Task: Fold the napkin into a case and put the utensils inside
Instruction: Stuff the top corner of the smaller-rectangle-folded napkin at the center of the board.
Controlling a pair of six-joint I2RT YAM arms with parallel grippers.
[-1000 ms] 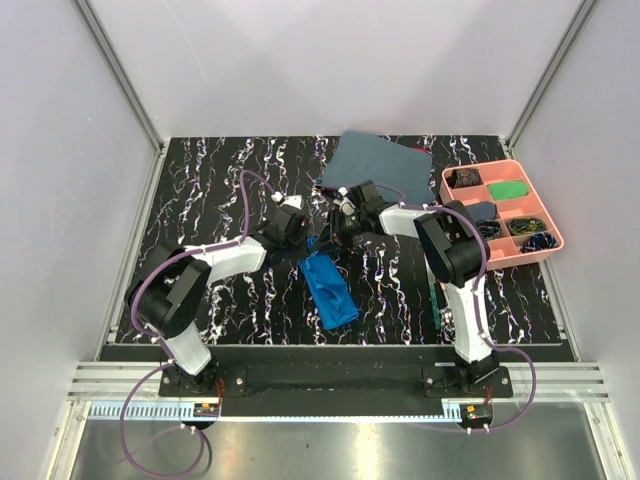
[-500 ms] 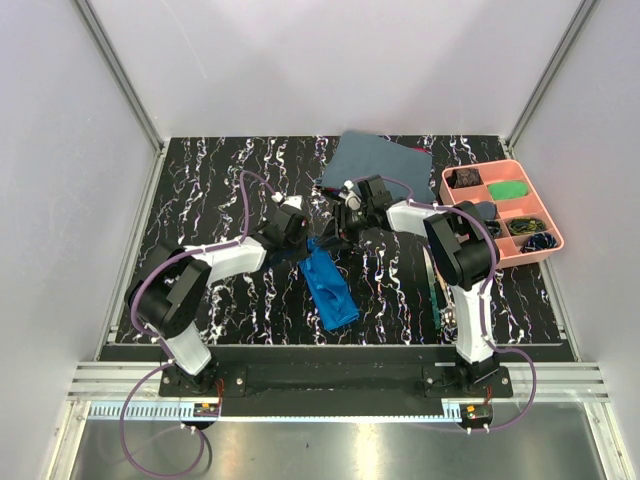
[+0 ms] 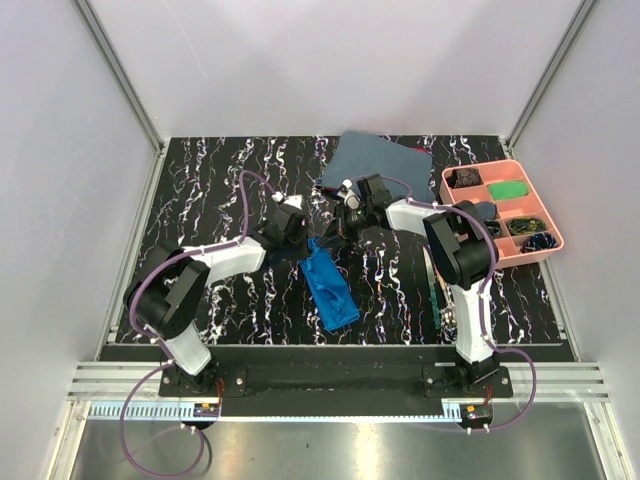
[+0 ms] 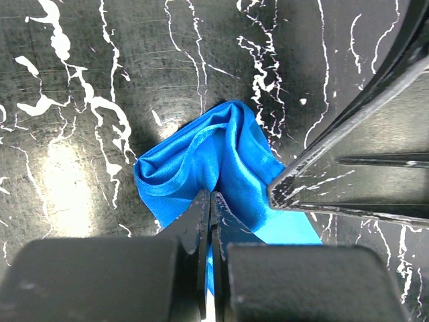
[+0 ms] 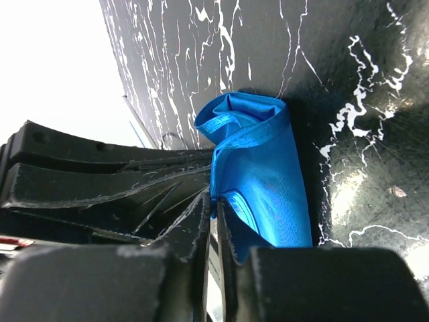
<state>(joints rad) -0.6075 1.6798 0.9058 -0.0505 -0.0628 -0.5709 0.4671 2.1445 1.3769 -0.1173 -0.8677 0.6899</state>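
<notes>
The bright blue napkin [image 3: 331, 288] lies on the black marbled table as a narrow, bunched strip running from the grippers toward the near edge. My left gripper [image 3: 296, 243] is shut on its far end, with the cloth [image 4: 201, 154] puckered just ahead of the jaws [image 4: 211, 196]. My right gripper [image 3: 337, 234] meets it from the other side and is shut on the cloth's hemmed edge [image 5: 261, 168] at its jaws [image 5: 214, 201]. The two grippers nearly touch. The utensils [image 3: 436, 290] lie beside the right arm, partly hidden by it.
A dull grey-blue cloth [image 3: 380, 160] lies at the back of the table. A pink compartment tray [image 3: 480, 167] with small items stands at the right. Grey walls close in the table on three sides.
The right wrist has shifted slightly right and toward the back. The left arm and the napkin have stayed where they were.
</notes>
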